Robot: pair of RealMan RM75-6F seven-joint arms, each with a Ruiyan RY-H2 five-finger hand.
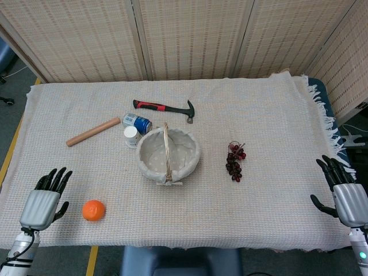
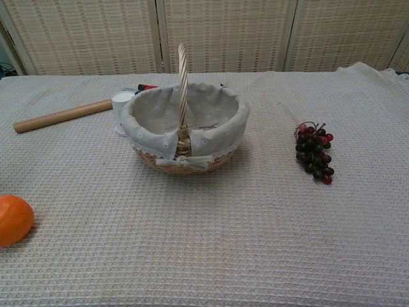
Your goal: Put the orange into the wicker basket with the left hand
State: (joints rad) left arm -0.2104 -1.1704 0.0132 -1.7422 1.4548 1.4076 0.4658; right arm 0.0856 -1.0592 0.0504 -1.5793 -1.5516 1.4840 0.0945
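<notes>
The orange (image 1: 93, 210) lies on the cloth near the front left edge; the chest view shows the orange (image 2: 13, 219) at its left border. My left hand (image 1: 45, 199) hovers just left of it, fingers apart, holding nothing. The wicker basket (image 1: 194, 156) with a cloth lining and an upright handle stands mid-table, and the chest view shows the basket (image 2: 236, 128) with nothing inside. My right hand (image 1: 345, 192) hovers at the far right edge, fingers spread and empty. Neither hand appears in the chest view.
A wooden rolling pin (image 1: 92, 131), a blue can (image 1: 138, 122) on its side, a white cup (image 1: 131, 135) and a red-handled hammer (image 1: 165, 109) lie behind and left of the basket. A bunch of dark grapes (image 1: 234, 160) lies to its right.
</notes>
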